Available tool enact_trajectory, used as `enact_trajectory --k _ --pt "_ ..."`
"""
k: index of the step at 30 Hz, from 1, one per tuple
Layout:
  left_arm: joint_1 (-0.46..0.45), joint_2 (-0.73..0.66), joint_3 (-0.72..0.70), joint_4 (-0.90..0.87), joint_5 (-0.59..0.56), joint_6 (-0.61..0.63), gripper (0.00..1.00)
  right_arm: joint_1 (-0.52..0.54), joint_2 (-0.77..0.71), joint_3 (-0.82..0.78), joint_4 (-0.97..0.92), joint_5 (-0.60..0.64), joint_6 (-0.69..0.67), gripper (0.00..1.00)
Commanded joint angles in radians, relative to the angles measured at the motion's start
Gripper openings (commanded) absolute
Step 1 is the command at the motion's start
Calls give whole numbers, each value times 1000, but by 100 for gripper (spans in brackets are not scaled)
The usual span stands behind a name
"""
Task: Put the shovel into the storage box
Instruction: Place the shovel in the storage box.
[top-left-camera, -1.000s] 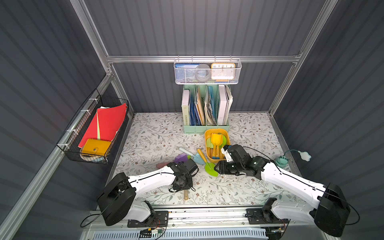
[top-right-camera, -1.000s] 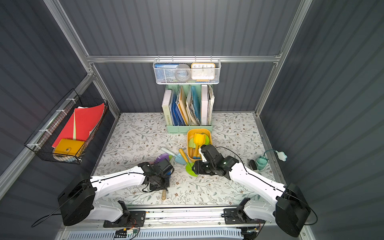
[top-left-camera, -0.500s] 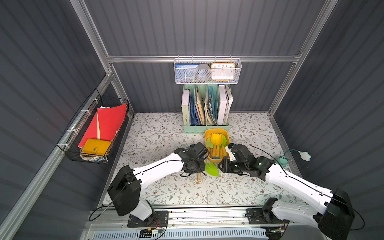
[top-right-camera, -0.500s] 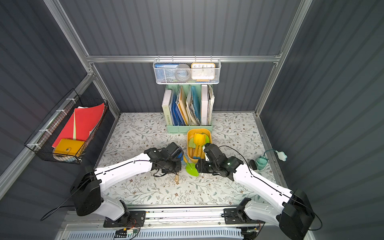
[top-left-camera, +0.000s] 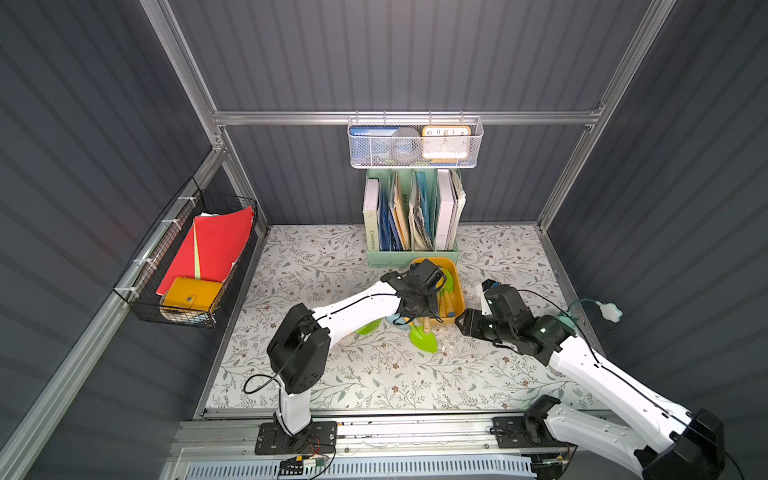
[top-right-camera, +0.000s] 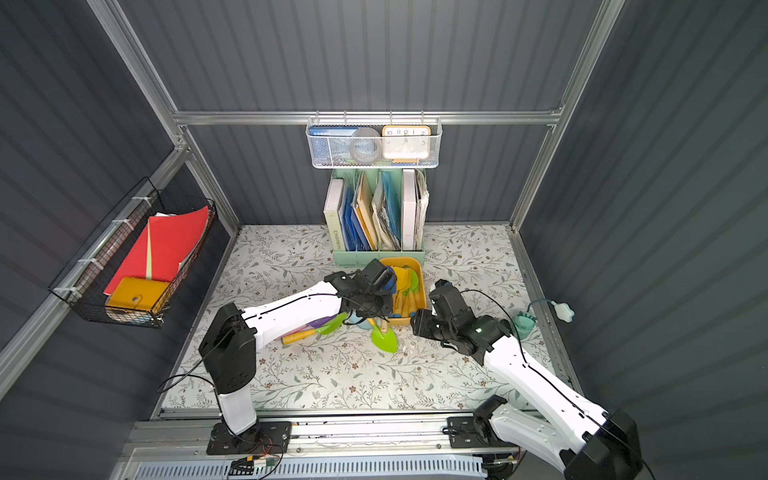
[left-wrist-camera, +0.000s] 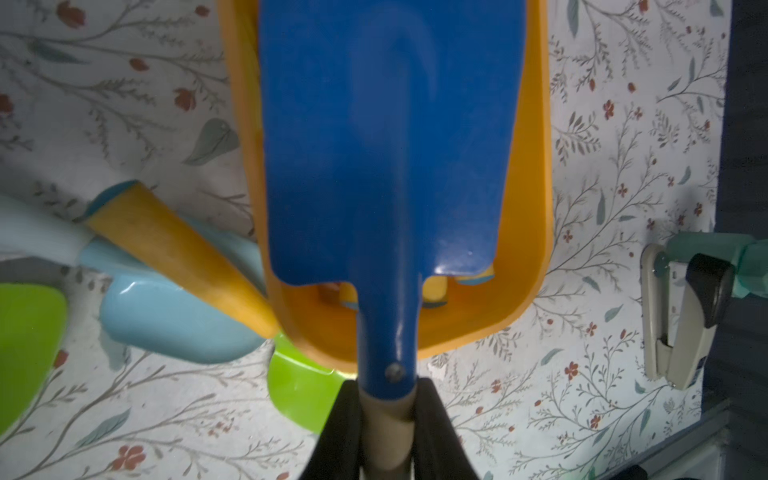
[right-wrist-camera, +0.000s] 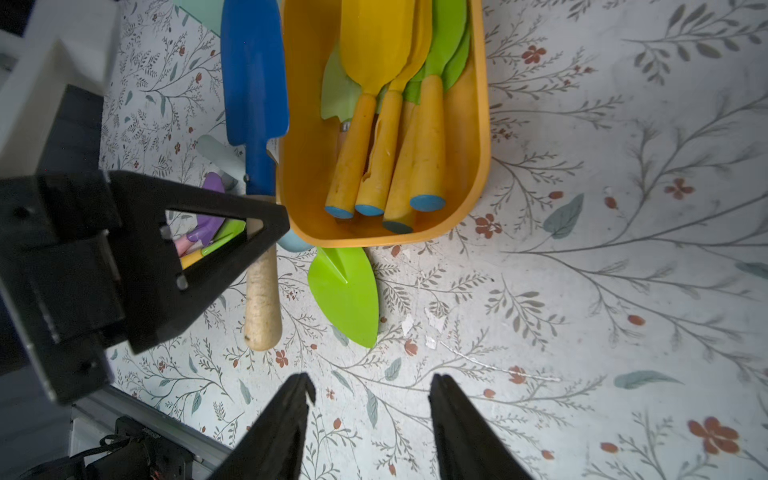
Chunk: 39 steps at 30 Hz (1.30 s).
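Note:
My left gripper (left-wrist-camera: 386, 399) is shut on the pale wooden handle of a blue shovel (left-wrist-camera: 386, 145). Its blade hangs lengthwise over the storage box (left-wrist-camera: 532, 208), a shallow yellow-orange tub. In both top views the left gripper (top-left-camera: 428, 286) is above the left side of the storage box (top-left-camera: 459, 291) (top-right-camera: 422, 286). The right wrist view shows the blue shovel (right-wrist-camera: 254, 83) by the storage box (right-wrist-camera: 303, 124), which holds several yellow and green shovels. My right gripper (right-wrist-camera: 372, 386) stands open above bare table, just off the box's near end.
A green shovel (right-wrist-camera: 347, 297) lies on the table with its handle beside the box's near left corner. More shovels (top-right-camera: 320, 324) lie beneath the left arm. A mint-green file rack (top-left-camera: 411, 249) stands behind the box. A stapler (left-wrist-camera: 681, 316) and a teal cup (top-left-camera: 567, 322) are to the right.
The left arm has carried the blue shovel from the front left of the table up and back over the storage box. The right gripper has drawn back slightly to the right.

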Motion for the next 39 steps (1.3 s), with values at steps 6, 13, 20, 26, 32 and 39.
enact_trajectory --k 6,13,20,26,32,39 --pt "21 201 231 11 4 48 0 -22 -37 -53 -21 12 28 53" --pt "37 301 330 35 10 33 0 -33 -64 -67 -27 13 31 53" --pt "38 355 374 31 15 35 0 -40 -66 -72 -28 9 33 53" --pt "38 373 358 37 27 34 2 -44 -57 -66 -24 8 30 53" --pt "38 383 353 38 31 35 8 -46 -46 -57 -17 -7 34 53" --pt "38 391 355 42 33 40 27 -46 -38 -56 -16 -5 33 53"
